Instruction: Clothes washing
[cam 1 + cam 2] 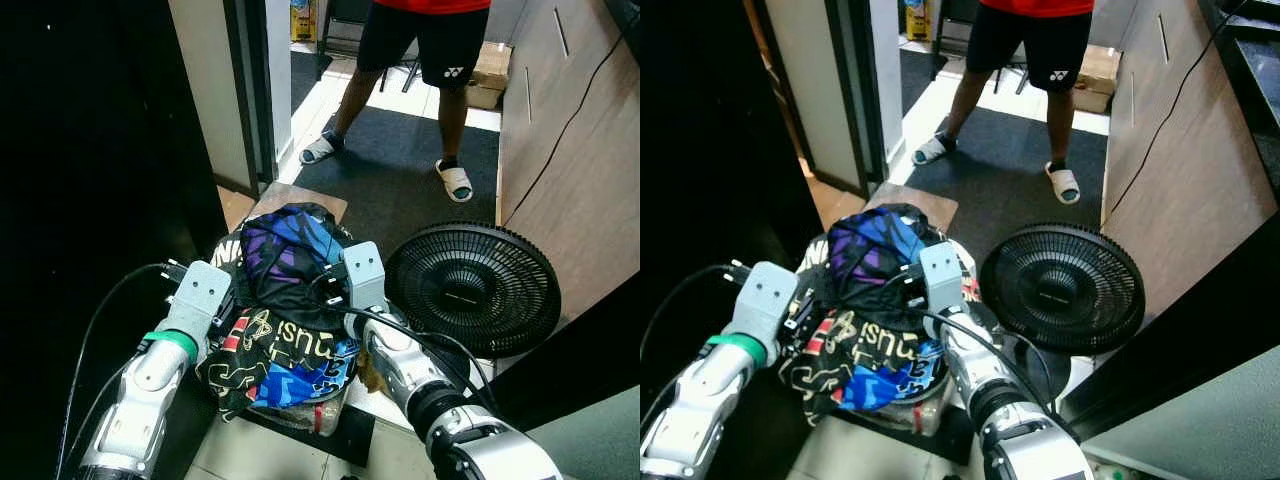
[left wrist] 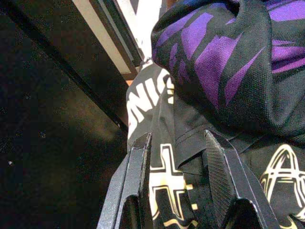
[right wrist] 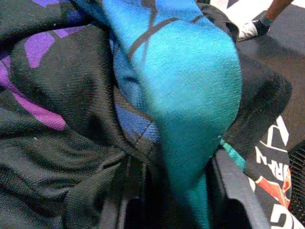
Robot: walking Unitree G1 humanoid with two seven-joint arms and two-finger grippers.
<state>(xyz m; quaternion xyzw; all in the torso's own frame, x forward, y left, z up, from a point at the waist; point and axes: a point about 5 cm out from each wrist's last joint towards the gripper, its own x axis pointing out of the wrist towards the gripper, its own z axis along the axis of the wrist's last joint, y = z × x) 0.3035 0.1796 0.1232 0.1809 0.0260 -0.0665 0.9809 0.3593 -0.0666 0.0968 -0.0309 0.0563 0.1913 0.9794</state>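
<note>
Flanking clothes pile (image 1: 285, 310), left end effector (image 2: 188, 183) open over cloth, right end effector (image 3: 176, 191) clamped on cloth.

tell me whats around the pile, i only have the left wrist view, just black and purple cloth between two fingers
Observer: The clothes pile sits in a basket on the floor, with the left gripper on its left side and the right gripper on its right, the left one open over the fabric, the right one with fabric between its fingers.
Operator: anything beside it on the right
Observer: A black floor fan, lying face up, is right next to the pile, close to the right arm.
Operator: path ahead free
Observer: No, a person in sandals stands on the dark mat just past the pile.
</note>
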